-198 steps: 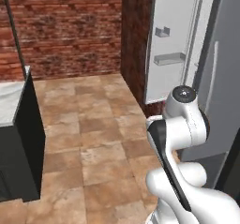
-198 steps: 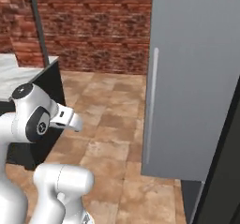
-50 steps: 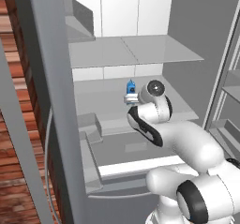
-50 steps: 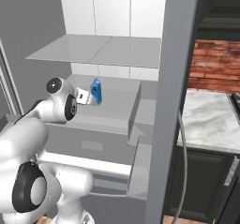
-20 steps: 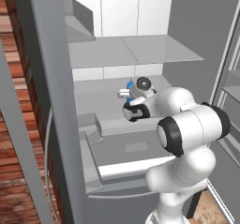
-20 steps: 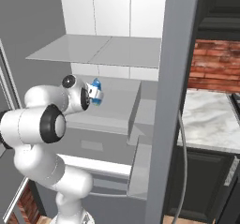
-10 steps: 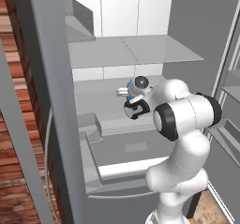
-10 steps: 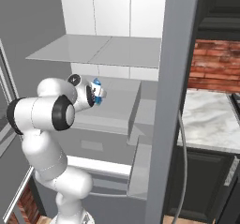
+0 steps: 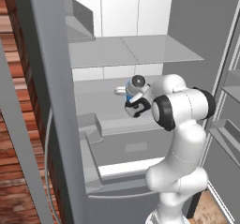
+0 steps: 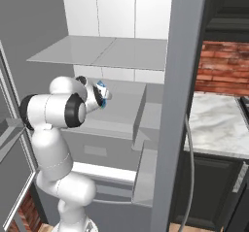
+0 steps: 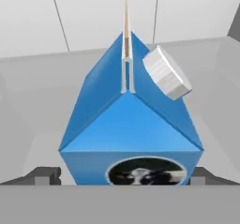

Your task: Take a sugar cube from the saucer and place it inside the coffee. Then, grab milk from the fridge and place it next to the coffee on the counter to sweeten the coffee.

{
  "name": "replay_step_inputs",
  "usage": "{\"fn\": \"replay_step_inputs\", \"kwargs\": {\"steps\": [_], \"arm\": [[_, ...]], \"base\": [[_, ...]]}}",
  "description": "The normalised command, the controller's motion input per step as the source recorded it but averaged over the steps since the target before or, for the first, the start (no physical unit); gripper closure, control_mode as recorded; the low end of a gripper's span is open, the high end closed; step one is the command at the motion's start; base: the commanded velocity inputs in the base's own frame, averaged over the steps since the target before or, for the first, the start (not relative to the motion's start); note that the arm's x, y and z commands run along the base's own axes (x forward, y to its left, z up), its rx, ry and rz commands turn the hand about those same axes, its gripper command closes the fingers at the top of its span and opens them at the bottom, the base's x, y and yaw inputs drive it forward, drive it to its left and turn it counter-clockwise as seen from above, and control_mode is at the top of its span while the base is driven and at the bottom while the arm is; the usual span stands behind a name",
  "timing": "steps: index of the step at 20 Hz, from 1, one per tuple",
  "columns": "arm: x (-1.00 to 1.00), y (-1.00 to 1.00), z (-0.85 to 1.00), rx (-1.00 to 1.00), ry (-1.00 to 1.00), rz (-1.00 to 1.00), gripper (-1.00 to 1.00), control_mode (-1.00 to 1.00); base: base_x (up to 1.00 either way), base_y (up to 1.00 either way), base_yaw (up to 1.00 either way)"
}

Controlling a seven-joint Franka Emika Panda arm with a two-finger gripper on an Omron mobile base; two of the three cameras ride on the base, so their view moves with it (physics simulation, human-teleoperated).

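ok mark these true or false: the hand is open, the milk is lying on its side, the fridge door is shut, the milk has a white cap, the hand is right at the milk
1. The hand is open. True.
2. The milk is lying on its side. False: it stands upright on the fridge shelf.
3. The fridge door is shut. False: it is open, shelves in plain sight.
4. The milk has a white cap. True, on the slope of its gabled top.
5. The hand is right at the milk. True: one fingertip shows at each side of the carton.
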Motion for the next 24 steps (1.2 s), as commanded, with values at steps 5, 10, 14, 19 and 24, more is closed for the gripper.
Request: {"fn": "replay_step_inputs", "kwargs": {"steps": [5,10,14,19,24], "arm": [[0.24,0.04,-0.12,0.0,-0.01,0.0,-1.0,-1.0],[0.19,0.0,-0.14,0.0,-0.02,0.0,-1.0,-1.0],[0.14,0.0,-0.12,0.0,-0.02,-0.01,1.0,-1.0],[0.03,0.0,-0.08,0.0,-0.02,-0.01,1.0,-1.0],[-0.03,0.0,-0.02,0.0,-0.07,-0.02,1.0,-1.0]], "base": [[0.0,0.0,0.0],[0.0,0.0,0.0],[0.0,0.0,0.0],[0.0,0.0,0.0],[0.0,0.0,0.0]]}}
